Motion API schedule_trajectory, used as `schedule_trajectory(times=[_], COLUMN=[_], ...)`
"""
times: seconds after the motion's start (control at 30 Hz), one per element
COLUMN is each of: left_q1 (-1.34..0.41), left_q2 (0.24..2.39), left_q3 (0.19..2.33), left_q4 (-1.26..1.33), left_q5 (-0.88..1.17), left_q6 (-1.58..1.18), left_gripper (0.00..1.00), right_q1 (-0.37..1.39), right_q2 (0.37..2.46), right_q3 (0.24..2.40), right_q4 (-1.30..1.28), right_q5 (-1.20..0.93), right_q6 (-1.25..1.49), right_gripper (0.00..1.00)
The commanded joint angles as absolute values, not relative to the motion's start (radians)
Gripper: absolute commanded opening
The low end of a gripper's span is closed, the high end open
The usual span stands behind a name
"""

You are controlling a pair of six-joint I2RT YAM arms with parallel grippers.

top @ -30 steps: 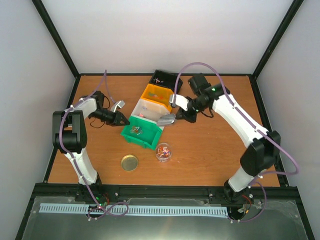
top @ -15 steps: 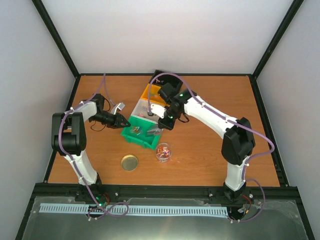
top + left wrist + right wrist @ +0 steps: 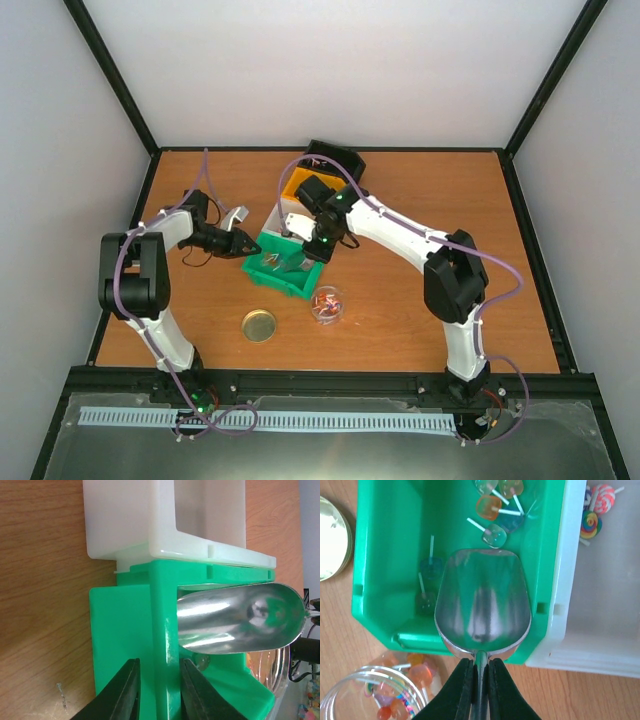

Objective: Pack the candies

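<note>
The green bin (image 3: 290, 275) holds several candies (image 3: 492, 505) on short sticks, and more candies (image 3: 420, 672) fill the clear jar (image 3: 326, 305). My left gripper (image 3: 159, 696) is shut on the green bin's (image 3: 125, 630) left wall, with a finger (image 3: 122, 695) on each side. My right gripper (image 3: 480, 677) is shut on the handle of the metal scoop (image 3: 482, 600). The scoop's bowl (image 3: 235, 617) is empty and hangs over the bin's right half.
A white bin (image 3: 283, 214) with swirl lollipops (image 3: 595, 510) adjoins the green one. An orange bin (image 3: 296, 184) and a black bin (image 3: 338, 158) stand behind it. The gold lid (image 3: 259, 325) lies near the front, left of the jar (image 3: 365, 695).
My right arm has swung left, carrying the scoop from beside the white bin to over the green bin. My left gripper has kept its hold on the bin's wall.
</note>
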State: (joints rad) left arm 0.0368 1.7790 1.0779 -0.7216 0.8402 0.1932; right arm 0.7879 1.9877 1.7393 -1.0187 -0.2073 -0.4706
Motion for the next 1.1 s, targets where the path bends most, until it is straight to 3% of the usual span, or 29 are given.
schedule_trajectory(times=[0.0,0.4,0.67,1.07], left_q1=[0.027,-0.011,-0.020,-0.020], left_q2=[1.770,1.763,1.792,1.830], left_q3=[1.047,1.033,1.038,1.076], left_q4=[-0.706,-0.697,-0.699,-0.744], left_q5=[0.756,0.753,0.768,0.762], left_q6=[0.184,0.195,0.200,0.212], left_gripper=[0.23,0.23,0.23,0.23], right_q1=[0.811,0.811,0.807,0.727], right_q2=[2.054,2.171,2.011,1.948], right_q3=[1.759,1.740,1.361,1.116], right_q4=[-1.002,-0.837,-0.380,0.198], right_q5=[-0.131,-0.204,-0.402,-0.618], right_q6=[-0.429,-0.408,-0.411,-0.199], right_gripper=[0.03,0.03,0.03,0.03])
